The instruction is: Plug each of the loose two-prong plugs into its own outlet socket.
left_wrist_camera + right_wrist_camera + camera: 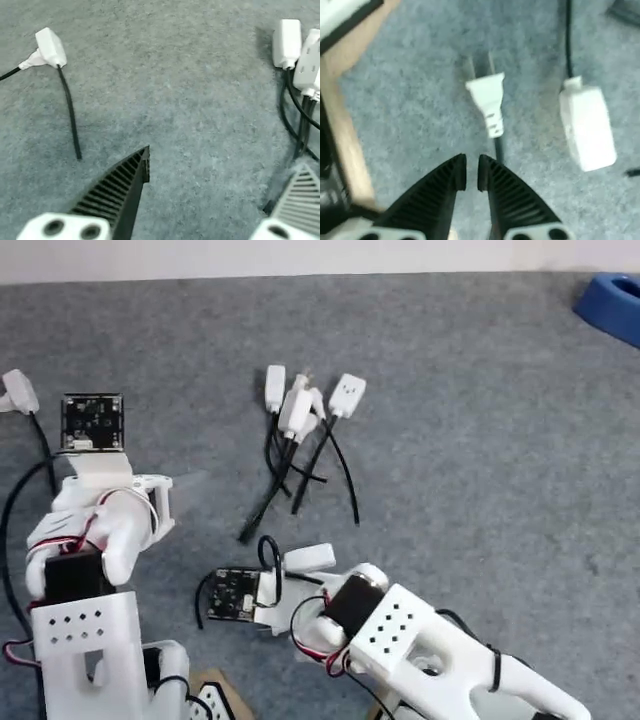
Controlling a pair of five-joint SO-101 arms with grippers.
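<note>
From the right wrist camera I see a white two-prong plug [487,100] lying flat on the grey tabletop [480,440], with its two metal blades pointing away from the right end effector [472,157]. There are moulded marks on the plug's body, but they are too blurred for me to read. Its black cord runs back toward the fingertips and slips out of sight under one of them. The right end effector is closed down to a thin slit, and I can see nothing held in it. A white socket block [587,127] with its own black cord lies just beside the plug, apart from it. A wooden edge [345,125] borders that side of the carpeted surface.

The left end effector [225,157] stands spread wide over bare carpet and is empty. To one side of it lies a white connector block [49,46], well apart from everything else. It has a smaller white piece at one end and a short black cord [69,115] trailing from it.

From overhead, the remaining white plugs and sockets lie in a bundle [300,405] mid-table, touching and overlapping, and their black cords cross beneath them. The outermost one [347,395] shows slots on its face. A blue object [612,302] sits at the far corner.
</note>
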